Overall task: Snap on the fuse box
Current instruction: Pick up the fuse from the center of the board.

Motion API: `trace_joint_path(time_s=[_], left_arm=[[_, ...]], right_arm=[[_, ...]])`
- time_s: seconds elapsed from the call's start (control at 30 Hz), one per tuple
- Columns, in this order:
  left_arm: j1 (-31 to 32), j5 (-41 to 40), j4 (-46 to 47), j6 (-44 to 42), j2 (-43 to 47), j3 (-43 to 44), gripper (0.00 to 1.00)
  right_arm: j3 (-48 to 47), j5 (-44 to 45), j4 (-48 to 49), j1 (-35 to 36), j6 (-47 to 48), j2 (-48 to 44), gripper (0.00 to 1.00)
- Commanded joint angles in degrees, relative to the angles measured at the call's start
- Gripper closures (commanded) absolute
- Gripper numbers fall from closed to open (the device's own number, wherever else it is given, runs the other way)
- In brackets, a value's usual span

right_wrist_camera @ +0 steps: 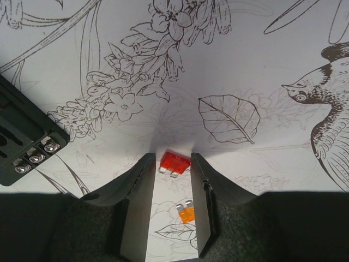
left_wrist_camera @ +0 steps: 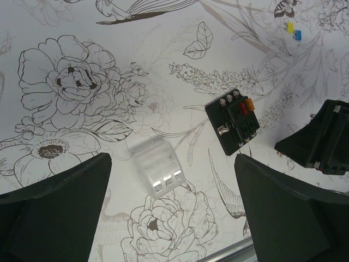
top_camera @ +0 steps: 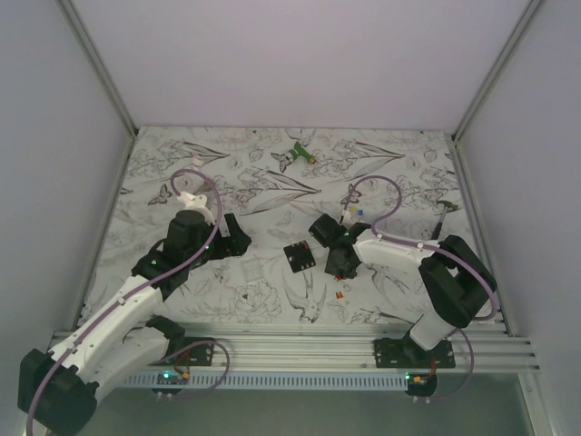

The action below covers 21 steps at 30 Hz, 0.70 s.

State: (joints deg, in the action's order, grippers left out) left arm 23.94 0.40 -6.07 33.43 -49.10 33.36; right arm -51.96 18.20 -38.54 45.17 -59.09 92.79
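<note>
Seemingly, right tool [right_wrist_camera: 172, 159] astride red fuse [right_wrist_camera: 174, 162].

My arms [top_camera: 127, 309] wear white shells over black joints, each trailing a lilac cable [top_camera: 193, 171]; black wedge fingers [left_wrist_camera: 54, 213]; green lights [top_camera: 166, 374] beside the rail [top_camera: 300, 350].

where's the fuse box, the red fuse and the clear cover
fuse box [left_wrist_camera: 234, 121], left wrist view, top face
red fuse [right_wrist_camera: 174, 162], right wrist view, its body
clear cover [left_wrist_camera: 157, 169], left wrist view, its top

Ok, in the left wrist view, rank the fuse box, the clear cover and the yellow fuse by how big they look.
1. fuse box and clear cover: about alike, so unranked.
2. yellow fuse: by far the smallest.
</note>
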Motion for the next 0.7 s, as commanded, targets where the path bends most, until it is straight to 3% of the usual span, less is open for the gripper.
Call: trace_joint_path(time_s=[0.0, 0.67], left_arm=[[-0.39, 0.64, -0.61, 0.20, 0.58, -0.05, 0.00], [-0.39, 0.66, -0.61, 0.13, 0.32, 0.17, 0.00]], right_arm=[[-0.83, -1.33, -1.01, -0.17, -0.14, 0.30, 0.61], [2.23, 1.71, -3.00, -1.54, 0.20, -2.57, 0.62]])
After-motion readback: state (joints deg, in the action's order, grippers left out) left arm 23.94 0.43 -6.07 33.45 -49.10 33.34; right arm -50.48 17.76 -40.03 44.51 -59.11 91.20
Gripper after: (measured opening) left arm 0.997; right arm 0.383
